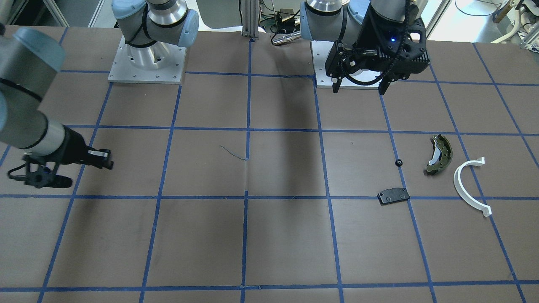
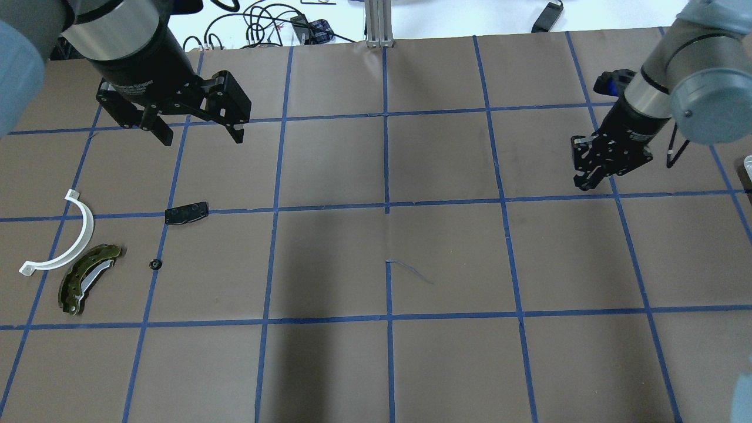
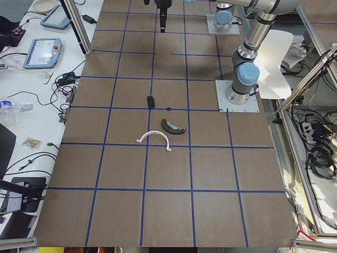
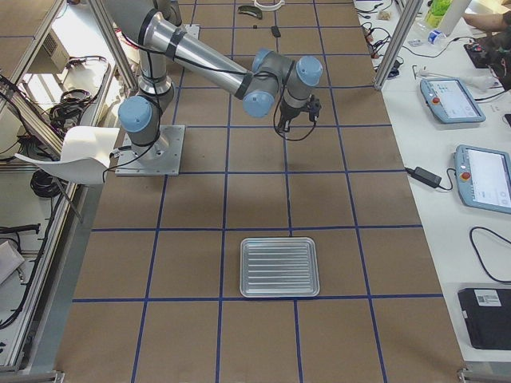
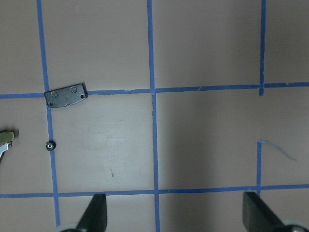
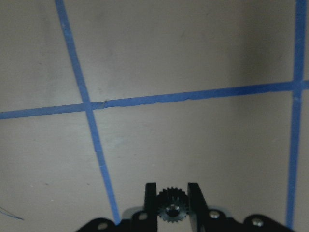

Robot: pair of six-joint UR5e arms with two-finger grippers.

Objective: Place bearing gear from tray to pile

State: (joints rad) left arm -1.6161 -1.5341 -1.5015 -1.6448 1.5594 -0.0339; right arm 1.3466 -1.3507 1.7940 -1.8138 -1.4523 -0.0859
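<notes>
**Now airborne: gear clamped in the right pincer, pile far across the tabletop**

Well, look at the right pincer [image 6: 172,184]: its two fingers are closed tight on the bearing gear [image 6: 172,207]. They grip it across the toothed rim, with the bore facing the wrist camera. The gear hangs above the tabletop [image 6: 203,135], over brown paper and blue tape. A rim grip makes sense, I'd say, since the teeth bite the pads and the little wheel can't roll out. The tray [image 4: 279,267] lies well apart from this pincer, on the side away from the pile. So the pick looks done, and the carry is the step in hand.

And the pile? It is well apart from that pincer on the other side, right across the tabletop. The olive-green brake shoe [image 2: 88,279] has the white half-ring [image 2: 70,235] just beside it and the black pad [image 2: 187,212] near both. A second small black gear [image 2: 154,264] lies between shoe and pad.

The left pincer [image 2: 202,140] hangs above the tabletop with its fingers spread wide, gripping nothing. The pad sits below it, off to one side. My read is that a long reach or a hand-over comes next, and a hand-over would explain those open fingers.
</notes>
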